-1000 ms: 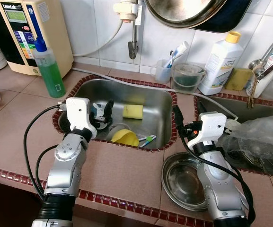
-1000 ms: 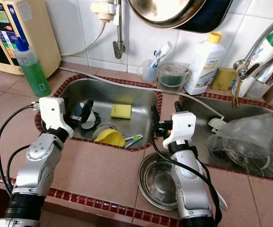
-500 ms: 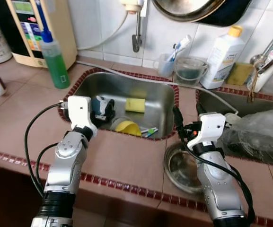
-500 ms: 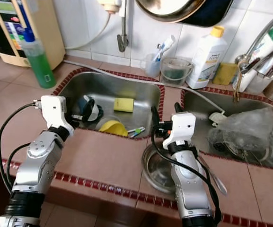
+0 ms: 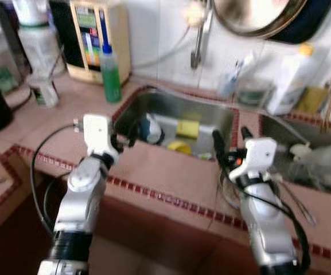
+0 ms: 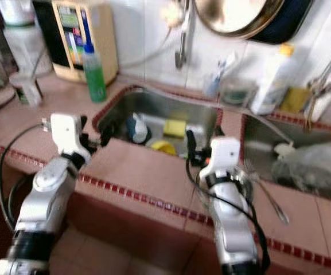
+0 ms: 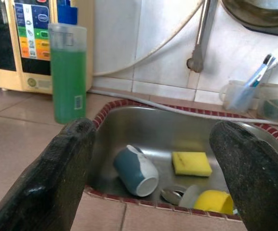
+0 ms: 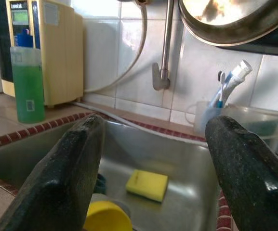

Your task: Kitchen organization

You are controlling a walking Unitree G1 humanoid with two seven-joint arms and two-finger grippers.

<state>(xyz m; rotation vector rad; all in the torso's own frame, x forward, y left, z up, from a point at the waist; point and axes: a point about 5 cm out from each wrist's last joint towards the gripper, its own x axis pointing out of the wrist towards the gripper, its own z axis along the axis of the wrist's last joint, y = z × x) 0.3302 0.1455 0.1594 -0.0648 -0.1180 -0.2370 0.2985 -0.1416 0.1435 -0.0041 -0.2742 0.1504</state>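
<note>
Facing the left sink (image 5: 154, 103), you have both grippers raised above the near counter edge, well short of the basin. The left gripper (image 7: 153, 159) and right gripper (image 8: 153, 159) each stand wide open and hold nothing. Inside the sink lie a blue-grey mug (image 7: 136, 171) on its side, a yellow sponge (image 7: 191, 163) farther right, and a yellow cup (image 7: 216, 201) at the near wall. Expect risk from the blurred head views: your depth judgement is poor. Reaching now could drive a finger into the tiled rim, or nudge the green soap bottle (image 5: 111, 74) standing left of the sink.
</note>
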